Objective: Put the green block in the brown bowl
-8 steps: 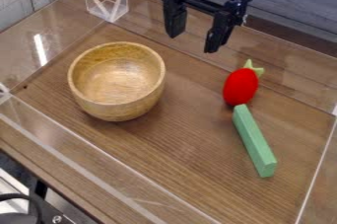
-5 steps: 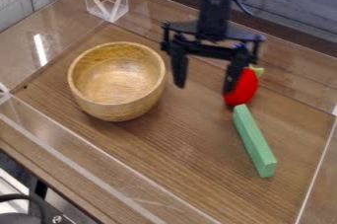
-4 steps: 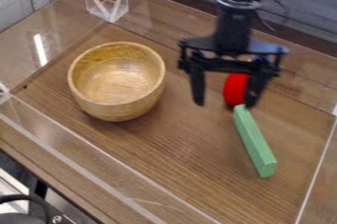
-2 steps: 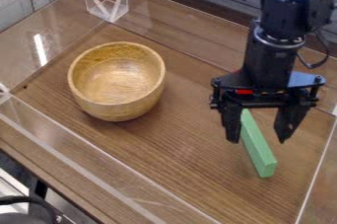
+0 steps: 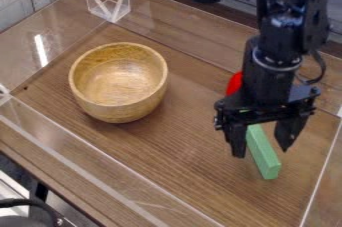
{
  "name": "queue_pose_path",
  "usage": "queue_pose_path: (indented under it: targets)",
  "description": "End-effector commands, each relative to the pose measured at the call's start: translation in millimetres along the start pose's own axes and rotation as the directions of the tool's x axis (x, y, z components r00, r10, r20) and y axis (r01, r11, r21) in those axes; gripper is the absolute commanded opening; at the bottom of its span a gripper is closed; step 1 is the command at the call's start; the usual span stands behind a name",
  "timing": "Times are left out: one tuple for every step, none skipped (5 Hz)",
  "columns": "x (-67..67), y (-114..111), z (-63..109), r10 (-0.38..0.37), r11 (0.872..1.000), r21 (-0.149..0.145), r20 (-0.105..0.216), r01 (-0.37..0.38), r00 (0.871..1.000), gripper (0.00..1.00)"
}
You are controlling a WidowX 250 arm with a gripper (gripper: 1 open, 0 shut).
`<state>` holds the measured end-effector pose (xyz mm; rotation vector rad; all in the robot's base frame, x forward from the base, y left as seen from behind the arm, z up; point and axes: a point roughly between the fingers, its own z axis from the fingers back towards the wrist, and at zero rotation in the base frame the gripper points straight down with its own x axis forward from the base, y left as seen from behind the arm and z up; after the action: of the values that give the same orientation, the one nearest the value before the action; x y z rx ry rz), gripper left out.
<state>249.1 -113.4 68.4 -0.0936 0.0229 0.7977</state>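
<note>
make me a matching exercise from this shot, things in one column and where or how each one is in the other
Things:
1. green block
2. brown bowl
3. gripper
4. red strawberry-shaped object

Place or state:
a. empty, left on the table
b. mostly hidden behind the arm
c. open, pointing down over the block
d. lying flat between the fingers

Pairs: 1-d, 2-a, 3-c, 4-b

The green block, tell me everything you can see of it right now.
The green block is a long, thin, flat bar, light green with a matte, painted look. It lies flat on the wooden table, slanting down and to the right in the picture, well apart from the brown bowl. Its upper end is hidden behind the open gripper, whose fingers straddle it. Whether they touch it cannot be told.
</note>
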Motion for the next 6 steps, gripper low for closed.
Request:
queue_pose_path:
  targets:
    - [5.1,-3.7,-3.6,0.044,0.998,-0.037,0.042,-0.043,0.998,1.00]
    - [2.4,-10.2,-9.3,0.078,0.996,-0.042,0.072,-0.075,0.994,1.00]
    - [0.1,-15.6,-12.7,0.084,0.995,-0.054,0.096,-0.079,0.992,1.00]
    - [-0.5,-18.7,-17.0,0.075,0.996,-0.058,0.121,-0.068,0.990,1.00]
    - [1.0,-21.3,-20.2,0.086,0.995,-0.059,0.133,-0.078,0.987,1.00]
    - [-2.6,-23.9,-15.3,0.104,0.994,-0.057,0.137,-0.097,0.985,1.00]
